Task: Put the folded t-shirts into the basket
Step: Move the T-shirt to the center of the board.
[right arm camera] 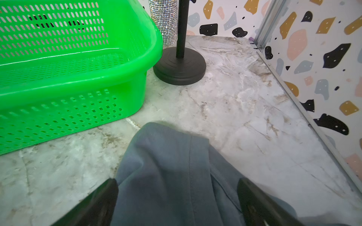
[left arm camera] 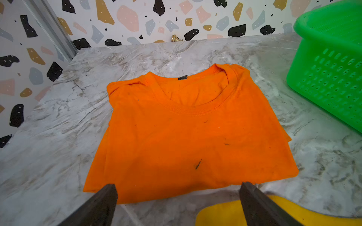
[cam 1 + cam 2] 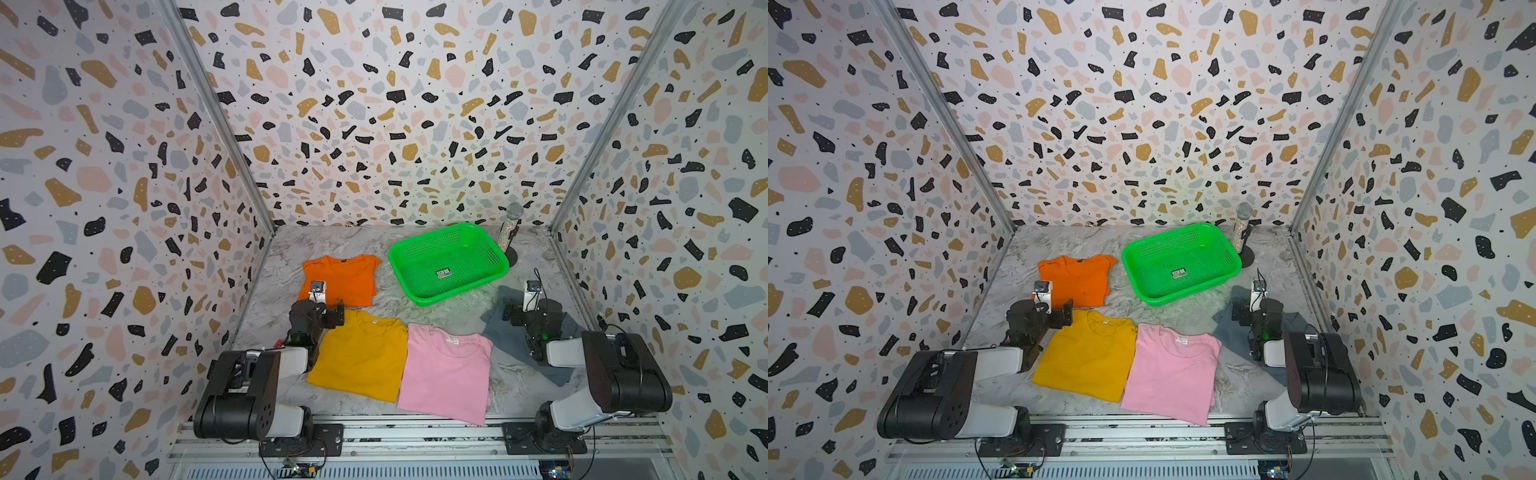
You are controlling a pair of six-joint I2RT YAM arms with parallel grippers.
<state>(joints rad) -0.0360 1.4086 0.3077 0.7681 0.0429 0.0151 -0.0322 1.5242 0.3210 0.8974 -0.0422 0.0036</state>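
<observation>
Left gripper (image 2: 179,185), jaws wide apart and empty, at the near hem of the folded orange fabric t-shirt (image 2: 188,137). Right gripper (image 1: 178,180), equally spread, over the folded grey-blue t-shirt (image 1: 166,166). Between the grippers lay the mustard yellow t-shirt (image 3: 361,357) and the pink t-shirt (image 3: 446,374). Beyond them stood the bright green perforated plastic basket (image 3: 446,243); its floor sticker (image 3: 444,273) was unreadable. Only the left wrist view resolved the orange shirt's black neck tag (image 2: 182,77).

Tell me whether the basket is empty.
Empty: the basket holds only a sticker; orange shirt, yellow shirt, pink shirt and grey shirt lie outside.
</observation>
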